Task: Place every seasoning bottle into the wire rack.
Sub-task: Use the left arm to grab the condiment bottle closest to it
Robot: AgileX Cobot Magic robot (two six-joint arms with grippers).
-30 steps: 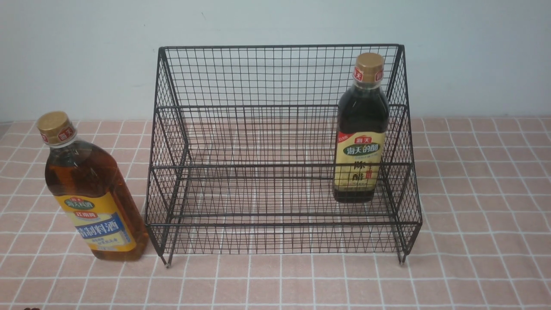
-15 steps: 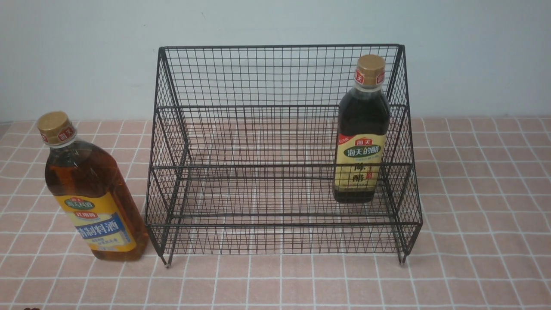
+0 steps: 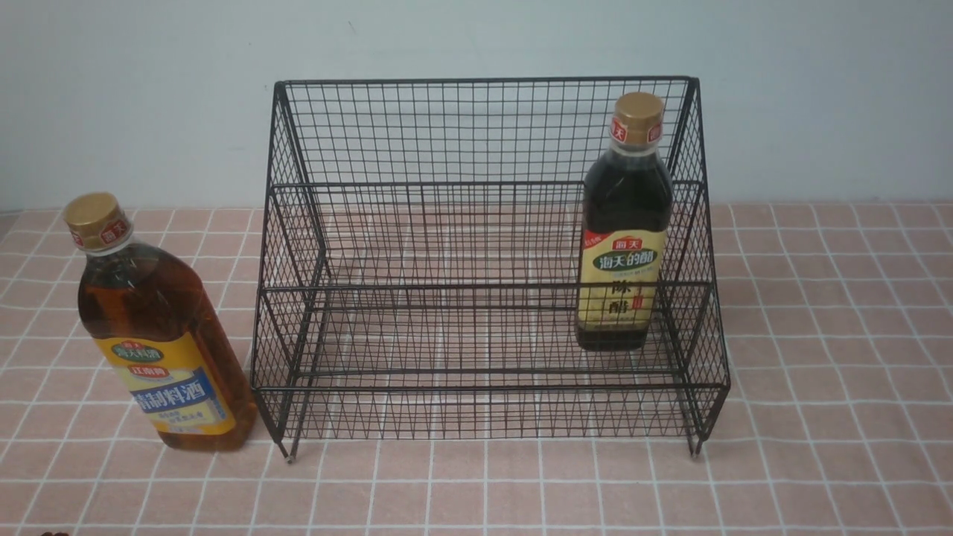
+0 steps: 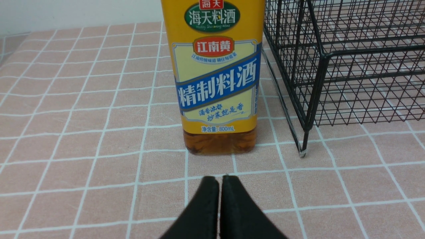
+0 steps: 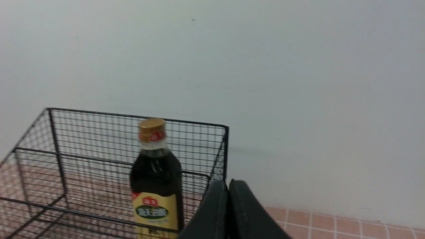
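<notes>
Only the dark vinegar bottle (image 3: 624,223) has stirred: it rocked a touch half a second ago and now stands upright again inside the wire rack (image 3: 484,134), at its right end. That one looks done. Left to go is the amber cooking-wine bottle (image 3: 160,335), upright on the table (image 3: 819,447) just beside the rack's left side. Left claw (image 4: 219,179) and right claw (image 5: 228,184) are both pressed shut, holding nothing.
</notes>
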